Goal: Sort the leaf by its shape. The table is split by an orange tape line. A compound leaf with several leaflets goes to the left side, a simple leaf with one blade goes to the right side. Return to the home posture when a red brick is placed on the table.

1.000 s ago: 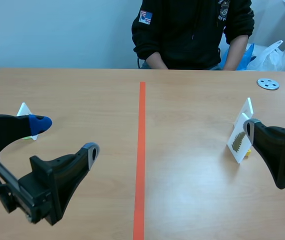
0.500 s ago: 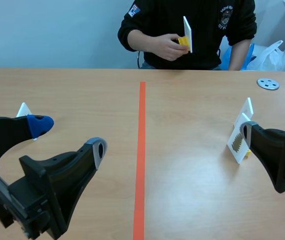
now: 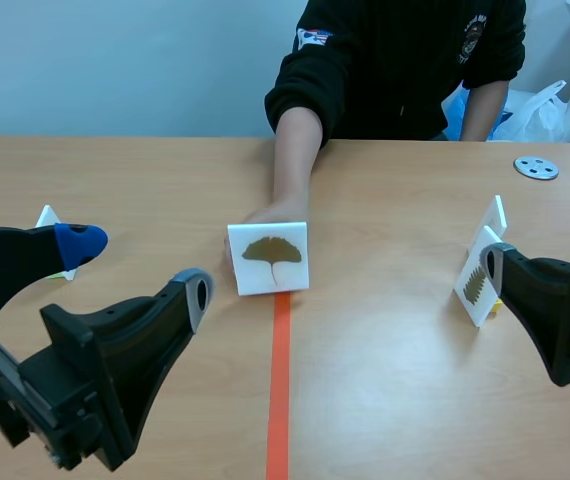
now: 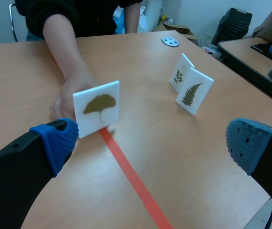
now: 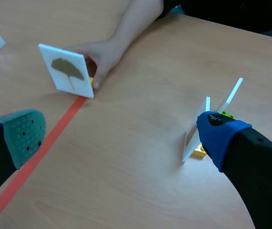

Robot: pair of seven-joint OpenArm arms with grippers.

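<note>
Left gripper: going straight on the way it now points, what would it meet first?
Probably the fan-leaf card, which a person's hand holds upright on the tape line; depth is unclear, so the left gripper might pass beside it.

The left gripper [image 3: 137, 268] has two thick matte-black fingers of angular moulded form, each tipped with a blue dotted pad [image 4: 55, 143]. The right gripper [image 5: 124, 134] is of the same black build; one tip is grey-green with dark dots, the other blue. The person [image 3: 405, 70] wears a black top. Its sleeve [image 3: 300, 95] ends above the forearm and bears a red, white and blue patch [image 3: 315, 38]. A pale emblem [image 3: 477, 25] is on the chest.
</note>
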